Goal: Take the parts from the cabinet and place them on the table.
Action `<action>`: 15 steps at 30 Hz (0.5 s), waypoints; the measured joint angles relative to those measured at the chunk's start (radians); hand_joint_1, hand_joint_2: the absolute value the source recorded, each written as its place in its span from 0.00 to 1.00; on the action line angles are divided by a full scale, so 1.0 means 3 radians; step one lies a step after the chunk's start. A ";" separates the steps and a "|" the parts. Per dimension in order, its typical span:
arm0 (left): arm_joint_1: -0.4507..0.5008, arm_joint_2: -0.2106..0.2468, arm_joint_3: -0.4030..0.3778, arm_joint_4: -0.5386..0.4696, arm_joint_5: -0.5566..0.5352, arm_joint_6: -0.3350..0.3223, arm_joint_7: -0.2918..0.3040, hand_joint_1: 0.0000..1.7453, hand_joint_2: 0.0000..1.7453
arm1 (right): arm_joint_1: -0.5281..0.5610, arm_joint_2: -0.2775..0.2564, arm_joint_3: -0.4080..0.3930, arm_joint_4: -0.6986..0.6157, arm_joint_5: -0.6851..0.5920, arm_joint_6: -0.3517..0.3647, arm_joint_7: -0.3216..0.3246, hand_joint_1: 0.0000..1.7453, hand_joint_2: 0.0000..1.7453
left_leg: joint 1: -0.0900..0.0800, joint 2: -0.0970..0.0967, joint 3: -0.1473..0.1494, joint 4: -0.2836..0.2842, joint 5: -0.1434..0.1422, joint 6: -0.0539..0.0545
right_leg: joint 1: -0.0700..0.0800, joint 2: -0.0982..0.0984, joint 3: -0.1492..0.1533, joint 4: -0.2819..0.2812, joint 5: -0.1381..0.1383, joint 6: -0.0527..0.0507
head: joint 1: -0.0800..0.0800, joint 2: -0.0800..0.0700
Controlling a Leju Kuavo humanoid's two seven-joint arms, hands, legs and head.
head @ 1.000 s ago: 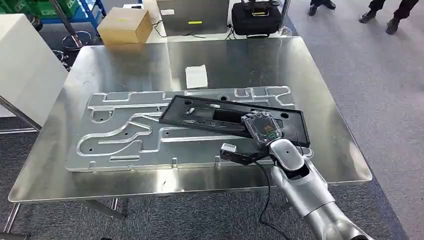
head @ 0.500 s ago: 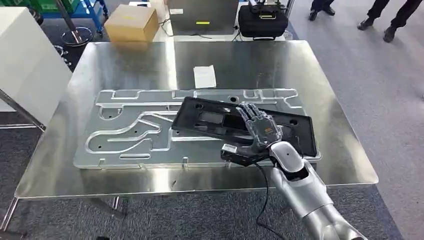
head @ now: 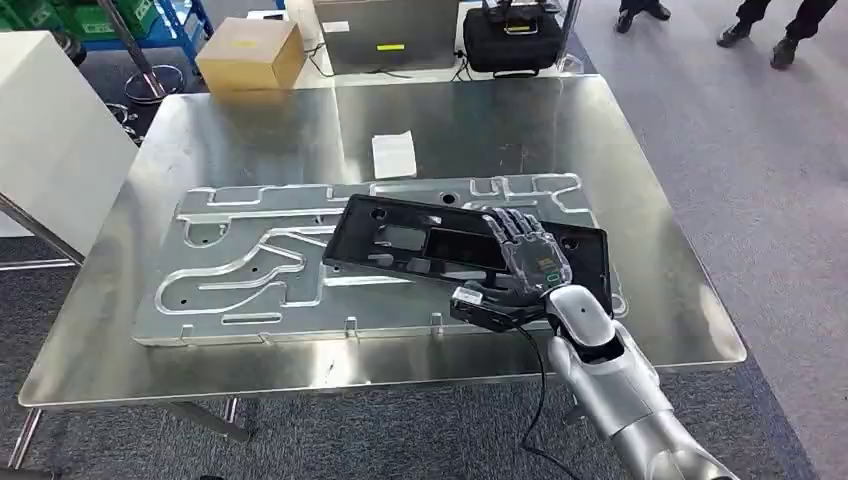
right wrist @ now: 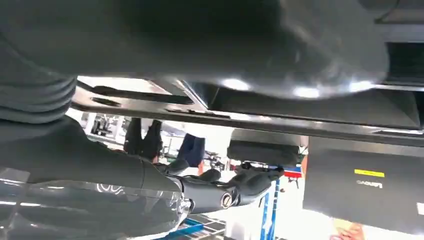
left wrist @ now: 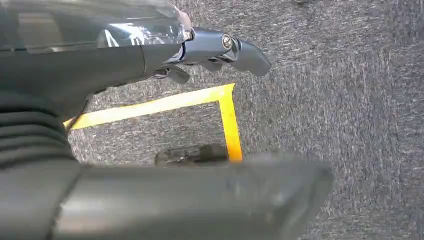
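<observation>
steel table (head: pixel 640 180) fills the frame's centre, bearing a large grooved aluminium plate (head: pixel 250 270) with the black frame part (head: pixel 400 240) lying across its right half, while the right hand (head: pixel 525 255) hovers just above that part, fingers spread and gripping nothing, and the left hand (left wrist: pixel 150 45) hangs empty over carpet.

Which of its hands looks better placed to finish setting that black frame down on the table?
The right hand: it already lies over the black frame, above the metal table. The left hand hangs over grey carpet, away from the frame.
</observation>
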 joint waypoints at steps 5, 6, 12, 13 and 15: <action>0.0009 0.0001 0.0000 0.0000 0.0022 -0.0015 -0.0001 0.00 0.00 | 0.0021 0.0004 -0.0001 0.0001 0.0000 -0.0001 -0.0003 0.00 0.00 | 0.0003 0.0001 0.0059 -0.0150 0.0247 -0.0010 | 0.0003 0.0006 0.0001 0.0037 -0.0011 0.0006 | 0.0000 0.0000; 0.0006 0.0004 0.0000 0.0000 0.0028 -0.0036 -0.0010 0.00 0.00 | 0.0019 0.0005 -0.0001 0.0001 0.0000 -0.0003 -0.0008 0.00 0.00 | 0.0002 0.0001 0.0214 -0.0465 0.0389 0.0005 | 0.0002 0.0010 0.0001 0.0060 -0.0023 0.0020 | -0.0003 0.0000; 0.0010 0.0000 0.0000 0.0001 0.0059 -0.0111 -0.0029 0.00 0.00 | 0.0033 0.0004 -0.0004 0.0001 0.0005 -0.0004 -0.0031 0.00 0.00 | 0.0003 0.0005 0.0251 -0.0645 0.0439 0.0121 | 0.0014 0.0021 -0.0054 0.0092 -0.0033 0.0127 | 0.0000 0.0001; 0.0006 0.0000 0.0000 0.0000 0.0061 -0.0117 -0.0029 0.00 0.00 | 0.0033 0.0004 -0.0008 0.0001 0.0005 -0.0004 -0.0031 0.00 0.00 | 0.0002 0.0009 0.0242 -0.0658 0.0458 0.0144 | 0.0004 0.0017 -0.0076 0.0160 -0.0133 0.0146 | 0.0010 0.0000; 0.0003 0.0000 0.0000 0.0000 0.0062 -0.0121 -0.0031 0.00 0.00 | 0.0035 0.0004 -0.0009 0.0001 0.0005 -0.0005 -0.0039 0.00 0.00 | -0.0001 0.0016 0.0198 -0.0659 0.0492 0.0176 | -0.0010 0.0013 -0.0236 0.0597 -0.0466 0.0169 | 0.0018 0.0000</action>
